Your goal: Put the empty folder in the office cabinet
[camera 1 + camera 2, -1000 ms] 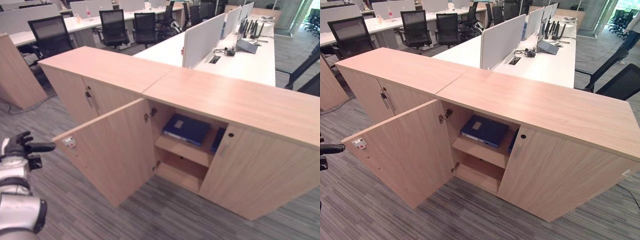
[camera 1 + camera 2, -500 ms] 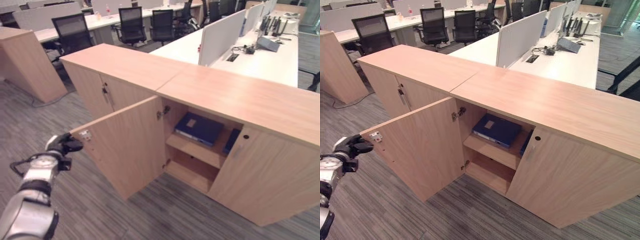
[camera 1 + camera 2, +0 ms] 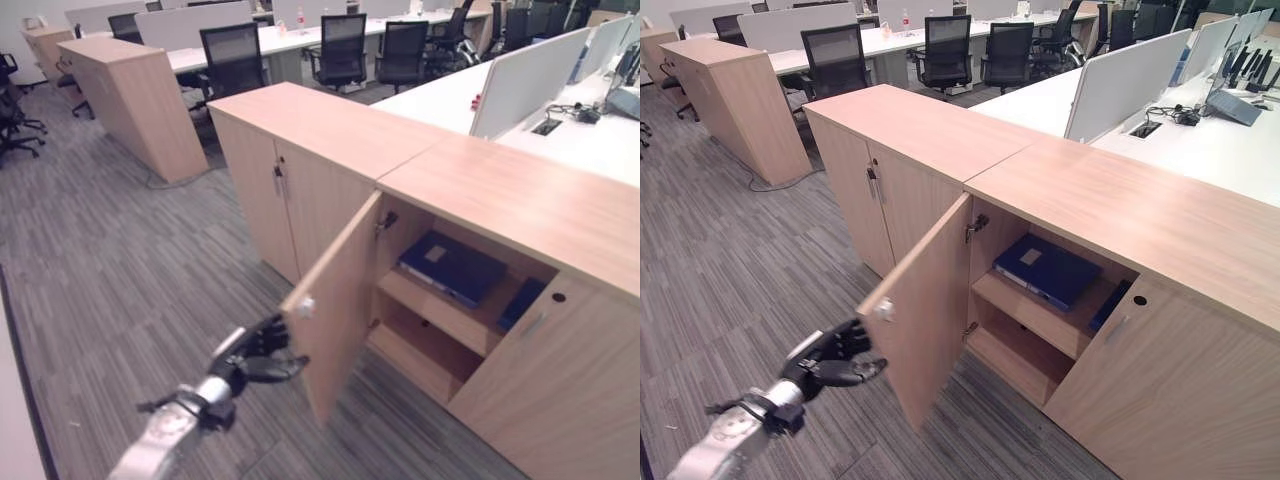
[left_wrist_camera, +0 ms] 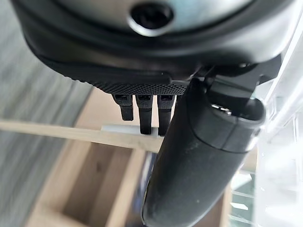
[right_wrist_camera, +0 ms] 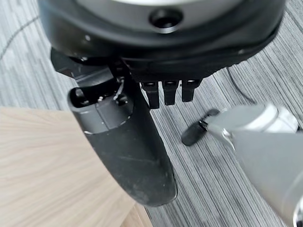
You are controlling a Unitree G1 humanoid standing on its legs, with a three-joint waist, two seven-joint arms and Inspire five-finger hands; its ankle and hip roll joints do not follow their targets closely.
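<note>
On the cabinet (image 3: 1110, 215) shelf, flat dark-blue folder (image 3: 1047, 271), pale label

Two blue folders (image 3: 1048, 270), three wooden cabinets (image 3: 930, 140), several office chairs (image 3: 945, 45)

A light wood-grain office cabinet (image 3: 1110, 200) with a smooth matt finish stands on grey ribbed carpet (image 3: 730, 260). Inside lies a blue, faintly glossy folder (image 3: 1045, 270).
</note>
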